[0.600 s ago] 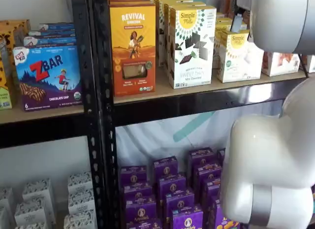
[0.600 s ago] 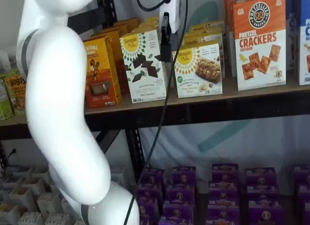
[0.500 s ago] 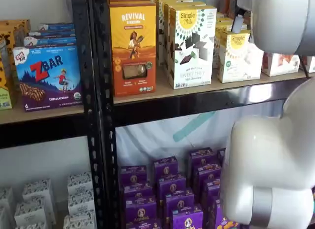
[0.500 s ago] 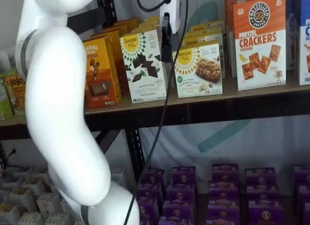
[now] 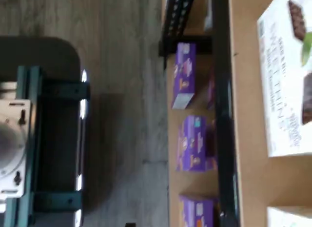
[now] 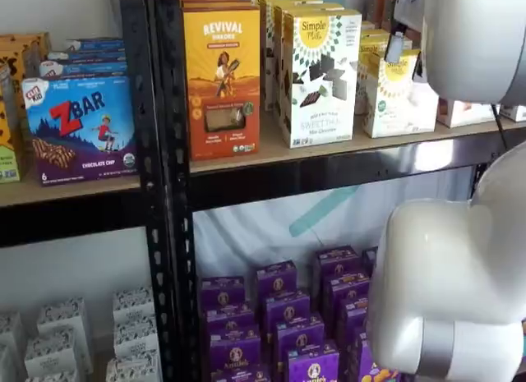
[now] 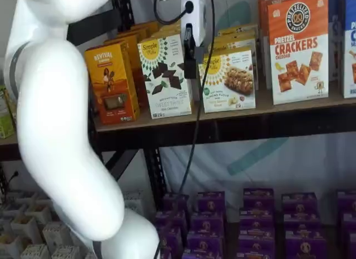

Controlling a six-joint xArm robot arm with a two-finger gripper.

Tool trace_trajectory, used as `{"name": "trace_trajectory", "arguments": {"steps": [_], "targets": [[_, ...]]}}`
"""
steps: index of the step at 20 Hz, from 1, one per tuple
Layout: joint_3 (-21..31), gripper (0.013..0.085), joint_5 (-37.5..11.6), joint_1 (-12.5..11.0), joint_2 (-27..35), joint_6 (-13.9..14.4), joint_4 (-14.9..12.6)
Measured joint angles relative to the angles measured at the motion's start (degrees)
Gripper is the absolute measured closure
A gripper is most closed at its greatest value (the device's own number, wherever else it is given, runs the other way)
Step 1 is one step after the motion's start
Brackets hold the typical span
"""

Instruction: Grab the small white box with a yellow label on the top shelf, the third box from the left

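The small white box [image 7: 229,81] with its yellow sunburst label stands on the top shelf [image 7: 245,124], between a taller white box with chocolate squares [image 7: 166,75] and an orange cracker box [image 7: 298,47]. In a shelf view it shows as the small white box [image 6: 399,94] on the top shelf [image 6: 329,170]. My gripper [image 7: 192,67] hangs in front of the box's left edge, with one black finger [image 7: 190,47] showing below the white body. In a shelf view the gripper [image 6: 405,57] stands open at the box's upper part, holding nothing. The wrist view shows the shelf's black rail [image 5: 224,114] and the taller box [image 5: 287,85].
The white arm [image 7: 61,131] fills the left of one shelf view, and the arm [image 6: 452,292] fills the right of the other. An orange-yellow Revival box [image 6: 222,78] and a ZBar box [image 6: 80,127] stand to the left. Purple boxes [image 7: 256,220] fill the lower shelf.
The arm has swung slightly, and the gripper has dropped a little lower beside the small white box. The boxes have not moved.
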Motion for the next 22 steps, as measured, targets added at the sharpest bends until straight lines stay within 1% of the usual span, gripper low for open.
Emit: {"name": "trace_trajectory", "arguments": {"steps": [2, 5, 6, 7, 9, 11, 17, 20, 22], "targets": [[0.9, 0.0130, -1.7, -1.4, -0.8, -0.6, 2.9], [4.1, 0.0130, -7.2, -3.8, -3.1, -1.8, 8.2], [5.0, 0.0130, -8.9, -4.3, -3.7, -2.1, 9.6], [5.8, 0.0130, -10.6, -4.8, -4.1, -2.5, 10.7], [6.7, 0.0130, -13.3, -5.1, -4.6, -3.0, 12.0], [7.1, 0.0130, -15.6, -4.9, -4.5, -3.5, 11.8], [6.3, 0.0130, -20.6, -2.9, -1.6, -3.9, 8.7], [5.0, 0.0130, -20.7, -1.9, 0.4, -3.4, 6.7], [3.0, 0.0130, -19.2, -1.4, 2.3, -2.9, 5.4]]}}
